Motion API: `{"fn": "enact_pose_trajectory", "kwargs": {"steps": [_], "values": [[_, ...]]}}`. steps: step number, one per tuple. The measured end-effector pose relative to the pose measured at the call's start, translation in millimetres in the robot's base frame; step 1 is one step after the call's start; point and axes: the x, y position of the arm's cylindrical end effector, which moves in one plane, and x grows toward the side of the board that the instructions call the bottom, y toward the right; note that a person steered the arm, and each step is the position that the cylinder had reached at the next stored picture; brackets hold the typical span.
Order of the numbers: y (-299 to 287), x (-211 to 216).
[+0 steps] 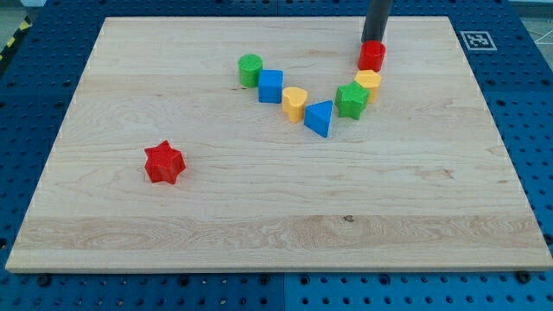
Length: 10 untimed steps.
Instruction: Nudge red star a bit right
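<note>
Red star [163,162] alone at the view's lower left, well apart from the block cluster. My tip [372,41] far off at the view's upper right, touching the red cylinder [372,56]; bare rod, nothing grasped. Must first pass around to the star's left side.

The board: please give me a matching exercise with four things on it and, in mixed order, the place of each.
Things:
1. red star
2. green cylinder
3. blue triangle
4. my tip

Places:
A. left end of the row of blocks
B. alone, toward the view's left
C. at the view's top, just above the small red block
D. lowest point of the row

Pairs: 1-B, 2-A, 3-D, 4-C
</note>
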Motion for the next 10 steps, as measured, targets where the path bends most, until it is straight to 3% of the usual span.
{"fn": "enact_pose_trajectory", "kwargs": {"steps": [1,2,4,5,6,7,8,9,10], "values": [[0,32],[0,37],[-16,-12],[27,10],[60,89],[55,181],[5,249],[-92,279],[-205,282]]}}
